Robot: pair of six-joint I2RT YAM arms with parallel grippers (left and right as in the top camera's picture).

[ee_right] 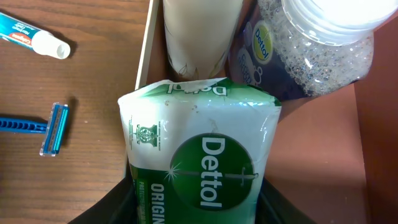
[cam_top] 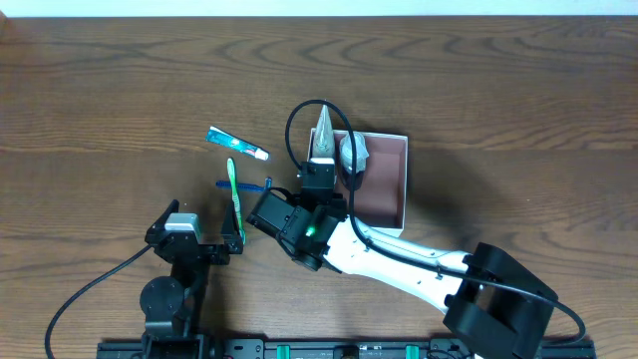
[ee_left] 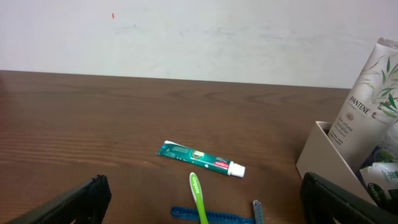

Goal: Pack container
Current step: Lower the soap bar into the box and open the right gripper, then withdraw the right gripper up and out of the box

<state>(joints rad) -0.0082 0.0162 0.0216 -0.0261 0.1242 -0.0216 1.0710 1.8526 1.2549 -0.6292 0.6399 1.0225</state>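
1. Right wrist view: the right pincer [ee_right: 199, 208] is clamped on a green-and-white Dettol soap pack [ee_right: 199, 162], one finger on each side of it.
2. The container [ee_right: 317, 162] lies right under and ahead of this pincer. The soap hangs over its near left corner, with the thin white wall just left of the pack.
3. I cannot tell if the soap touches the pink-brown floor yet.
4. Just ahead of the soap, inside the box, stands the Pantene tube [ee_right: 202, 31]. Ahead and to the right is a purple Dettol pack [ee_right: 261, 56], partly hidden under clear bumpy plastic.
5. Outside the wall, left of the right pincer, the blue razor [ee_right: 53, 127] and the toothpaste tube [ee_right: 31, 37] lie on the table [ee_right: 93, 74].
6. Left wrist view: the left pincer [ee_left: 202, 199] has its fingers wide apart and holds nothing. The green toothbrush [ee_left: 198, 199] lies between and just ahead of them, with the toothpaste further ahead.
7. The container wall is ahead and to the right of the left pincer.
8. Step in hand, as I judge it: placing the soap into the box.
9. The next move calls for lowering the soap into the bare floor space beside the tube, letting go, and lifting clear without knocking the tube over.
10. Toothpaste, razor and toothbrush are not yet packed.
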